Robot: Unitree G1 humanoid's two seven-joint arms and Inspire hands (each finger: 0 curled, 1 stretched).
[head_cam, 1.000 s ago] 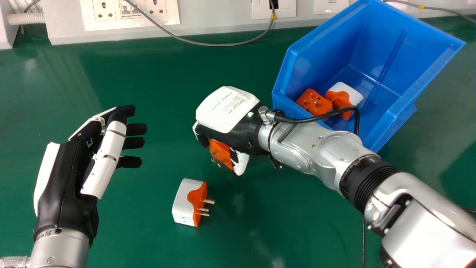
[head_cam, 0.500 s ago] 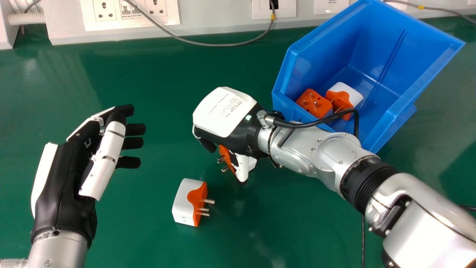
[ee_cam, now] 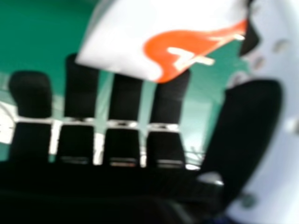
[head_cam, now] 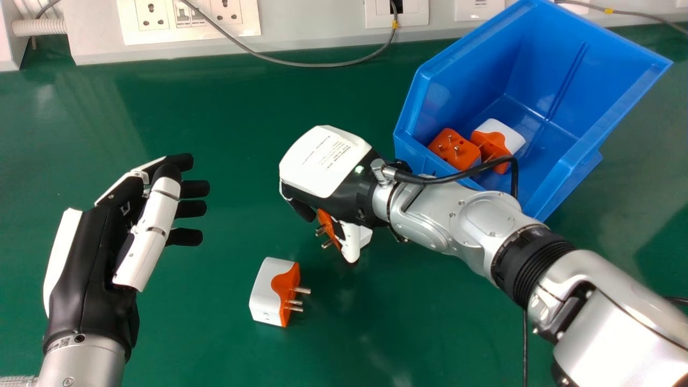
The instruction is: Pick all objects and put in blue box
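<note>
"Where's the head view from?"
"Above the counter point(head_cam: 242, 118), facing forward and down, well back."
"And the other view?"
"Close up at the right hand point(head_cam: 325, 161), looking past its fingers point(ee_cam: 80, 93) to the same counter."

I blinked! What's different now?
The robot's black-and-white left hand and right hand shifted slightly left. The orange-and-white plug adapter at the right hand turned and moved nearer the robot; I can't tell if it was let go. The blue plastic box, two adapters inside and one on the table stayed put.
</note>
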